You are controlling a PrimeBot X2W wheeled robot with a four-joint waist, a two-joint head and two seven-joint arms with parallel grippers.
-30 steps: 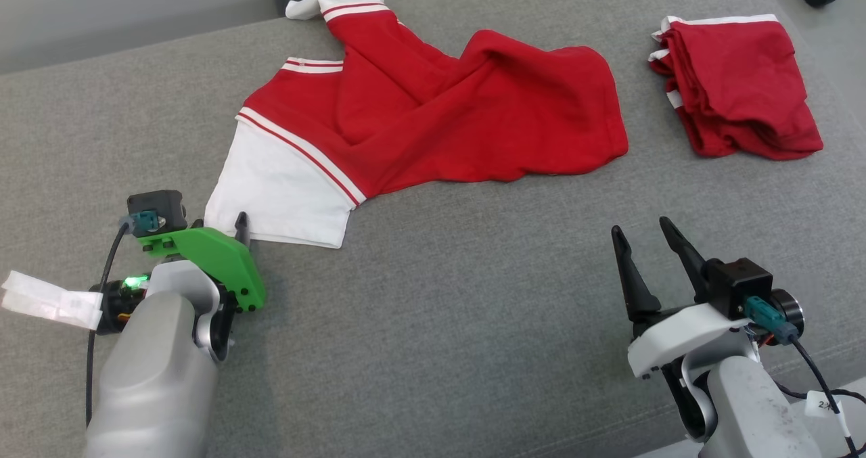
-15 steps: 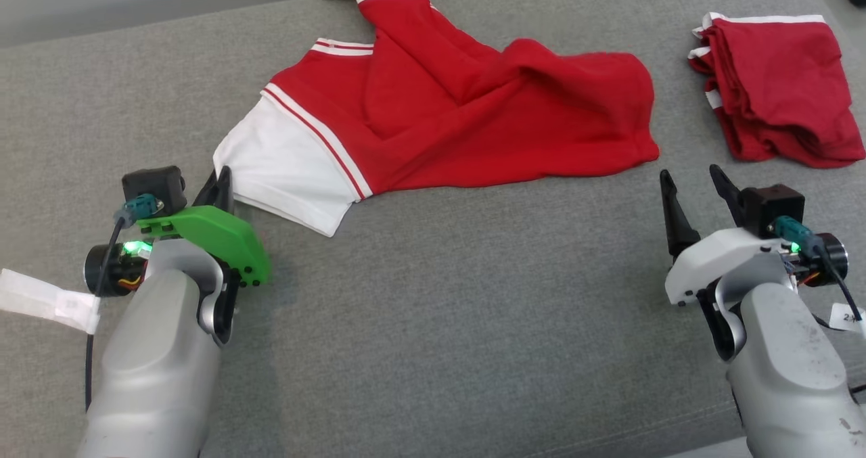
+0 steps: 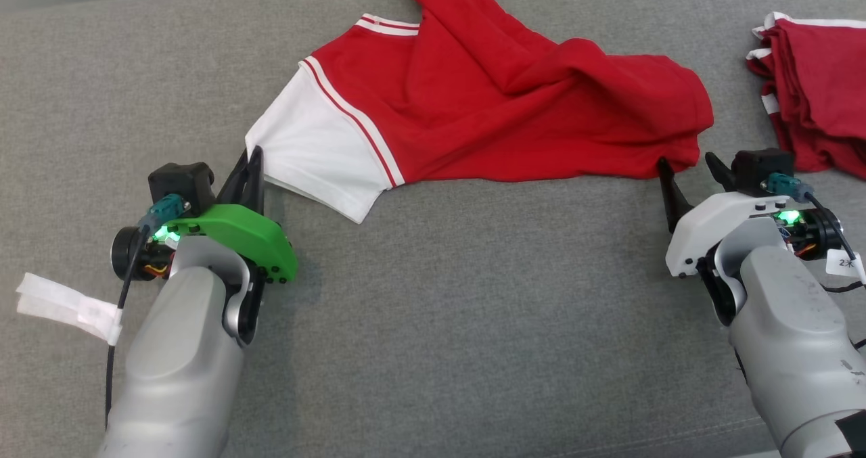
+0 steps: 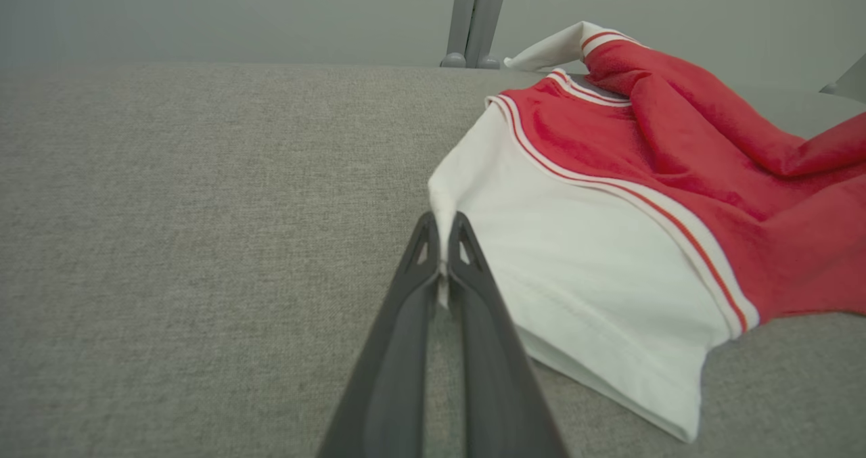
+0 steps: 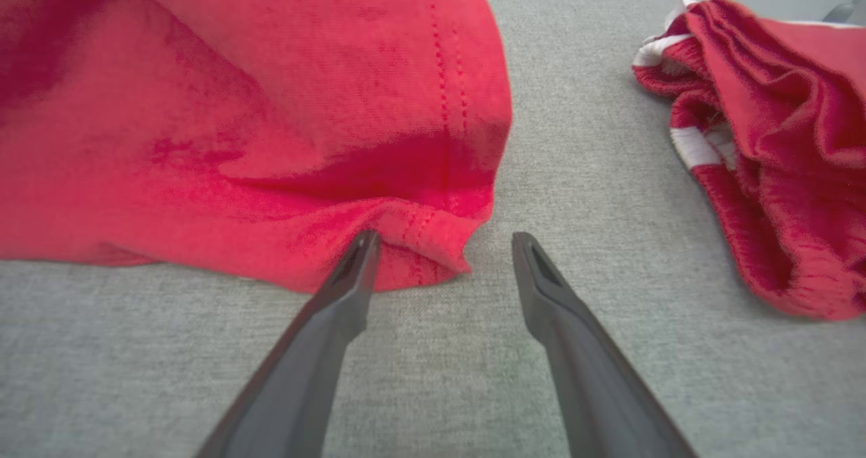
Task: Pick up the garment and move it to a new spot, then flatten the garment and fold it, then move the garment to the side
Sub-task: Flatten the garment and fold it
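1. Pinching the near corner of the white sleeve (image 4: 595,262), the left gripper (image 4: 443,228) has its jaws fully together on a thin fold of cloth. A second ago they stood apart at that same edge.
2. The right gripper (image 5: 446,238) holds nothing, and its jaws are as wide as before. It has come forward from well short of the shirt (image 3: 514,99) to the corner of the red hem (image 5: 426,248).
3. In the right wrist view that hem corner lies between the two fingers. It touches one tip, and the other tip is over bare cushion (image 3: 440,309).
4. The shirt lies rumpled and twisted on the cushion, not yet lifted. Its sleeve is toward the left arm and its hem toward the right.
5. A pile (image 3: 818,106) of folded red cloth sits near the right gripper, apart from the shirt.
6. The head view has shifted too, so the shirt's apparent drift across it is the camera's, not the cloth's.
7. One of the two holds for the pick-up looks made. The other probably needs only the right jaws to close.
8. The hem corner is thin and sits off-centre, so it could slip out as the jaws shut. A lift on the sleeve alone would leave the shirt dangling.
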